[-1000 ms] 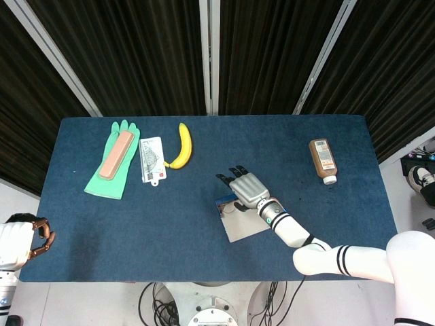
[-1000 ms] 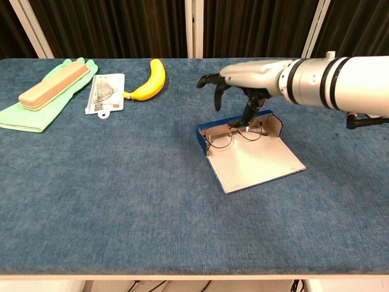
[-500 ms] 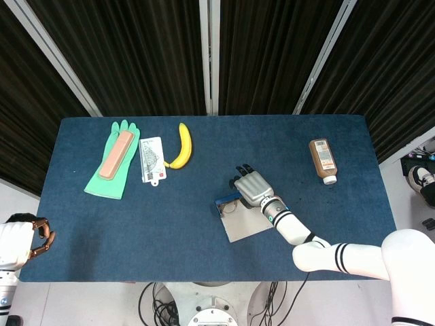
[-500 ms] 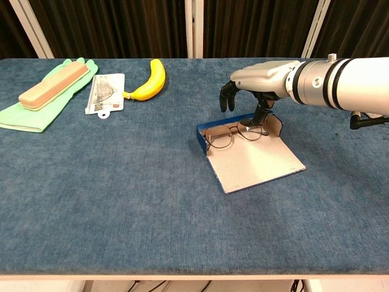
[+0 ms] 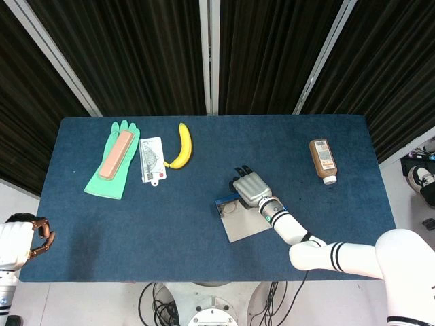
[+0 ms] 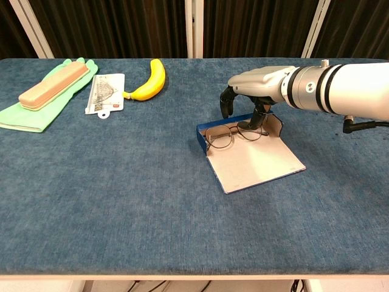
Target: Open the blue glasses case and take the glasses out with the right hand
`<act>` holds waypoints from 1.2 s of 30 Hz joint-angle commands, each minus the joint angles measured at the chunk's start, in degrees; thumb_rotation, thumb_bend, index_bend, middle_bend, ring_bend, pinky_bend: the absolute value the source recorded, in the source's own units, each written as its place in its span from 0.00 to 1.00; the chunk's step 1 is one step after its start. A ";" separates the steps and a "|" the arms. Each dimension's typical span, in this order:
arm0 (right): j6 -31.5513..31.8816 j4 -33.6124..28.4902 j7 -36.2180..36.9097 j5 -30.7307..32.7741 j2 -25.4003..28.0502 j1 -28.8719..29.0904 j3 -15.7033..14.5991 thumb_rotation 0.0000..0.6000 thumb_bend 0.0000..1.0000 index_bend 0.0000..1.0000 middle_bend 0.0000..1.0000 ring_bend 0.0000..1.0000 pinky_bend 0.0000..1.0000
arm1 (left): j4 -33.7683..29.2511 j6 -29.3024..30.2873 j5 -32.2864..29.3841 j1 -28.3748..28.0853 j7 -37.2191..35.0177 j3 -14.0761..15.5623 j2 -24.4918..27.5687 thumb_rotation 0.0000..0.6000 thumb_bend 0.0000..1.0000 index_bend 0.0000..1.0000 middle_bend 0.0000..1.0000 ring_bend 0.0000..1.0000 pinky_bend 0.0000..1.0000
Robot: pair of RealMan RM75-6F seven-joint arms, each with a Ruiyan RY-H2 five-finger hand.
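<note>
The left hand (image 5: 37, 238) is showing only partly at the desk's front-left corner, its grasp unreadable. Right of centre, the glasses (image 6: 234, 134) are lying in the open blue glasses case (image 6: 252, 157). The right hand (image 6: 252, 91) is hovering above, fingers curled downward; contact is unclear.

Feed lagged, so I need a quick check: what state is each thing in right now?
glasses case: open, lid flat on table.
glasses: inside the case, not lifted.
right hand: over the case, fingers curled down at the glasses.
left hand: off the table edge, idle.
brown bottle: lying down.
</note>
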 commanded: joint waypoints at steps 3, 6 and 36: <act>0.03 0.41 -0.21 0.34 -0.33 0.13 -0.06 1.00 0.43 0.39 0.27 0.00 0.00 | 0.02 0.01 0.02 0.01 -0.06 0.01 0.01 1.00 0.37 0.66 0.67 0.43 0.36; 0.03 0.66 -0.32 0.52 -0.51 0.21 -0.08 1.00 0.43 0.40 0.27 0.00 0.00 | 0.02 0.00 0.02 0.00 -0.06 0.01 0.01 1.00 0.37 0.66 0.66 0.43 0.36; 11.61 9.45 -1.38 -6.97 -8.85 -1.35 3.05 1.00 0.47 0.59 0.36 0.00 0.00 | -0.04 0.02 0.02 -0.01 -0.04 0.01 0.03 1.00 0.37 0.66 0.67 0.43 0.36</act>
